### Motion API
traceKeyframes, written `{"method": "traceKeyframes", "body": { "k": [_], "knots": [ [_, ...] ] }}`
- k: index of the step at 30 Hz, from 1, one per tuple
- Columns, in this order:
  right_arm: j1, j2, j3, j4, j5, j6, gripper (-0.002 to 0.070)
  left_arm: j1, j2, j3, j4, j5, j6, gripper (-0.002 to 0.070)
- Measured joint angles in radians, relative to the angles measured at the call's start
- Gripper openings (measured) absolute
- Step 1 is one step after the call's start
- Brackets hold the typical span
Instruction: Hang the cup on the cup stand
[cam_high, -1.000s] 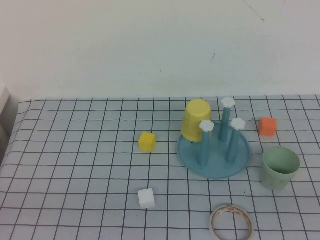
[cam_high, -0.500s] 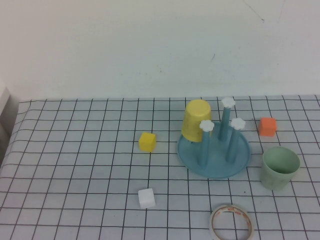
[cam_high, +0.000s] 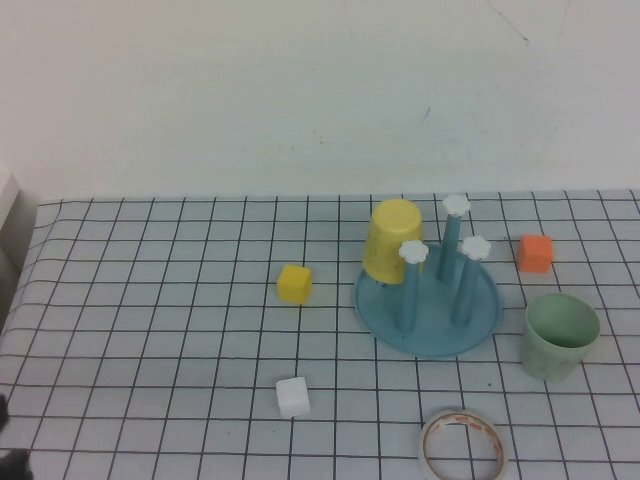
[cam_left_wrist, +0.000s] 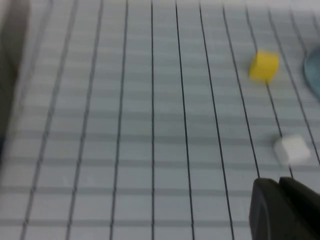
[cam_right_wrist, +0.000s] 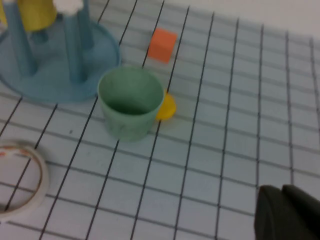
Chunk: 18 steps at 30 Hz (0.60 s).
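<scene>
The cup (cam_high: 560, 335) is standing upright on the bench (cam_high: 150, 330) just right of the cup stand (cam_high: 430, 310), while the left claw (cam_left_wrist: 282, 210) and right claw (cam_right_wrist: 285, 212) are hanging closed, well apart from it.

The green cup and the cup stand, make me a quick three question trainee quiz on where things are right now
1. True or false: the green cup stands upright on the table, off the cup stand.
2. What already hangs upside down on a peg?
3. Which lies nearest the green cup: A tape roll, B white cube, C yellow cube?

Key: 1 true. 2 the yellow cup. 3 A.

Left gripper and right gripper show only at their wrist views' edges.
</scene>
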Motion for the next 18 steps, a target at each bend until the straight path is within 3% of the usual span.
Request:
{"method": "traceKeyframes", "body": {
  "k": [7,11,18],
  "knots": [
    [0.000,0.183,-0.002,0.032,-0.020,-0.008,-0.0001,0.000,0.154,0.000,-0.043,0.065,0.012,-0.0001],
    [0.000,0.314,-0.031,0.034,-0.061,-0.103,-0.0001,0.000,0.221,0.000,-0.043,0.054,0.040,-0.0001],
    [0.000,0.634,-0.252,0.049,-0.046,-0.199,0.0031,0.000,0.337,0.000,-0.094,0.024,0.078,-0.0001]
  ]
}}
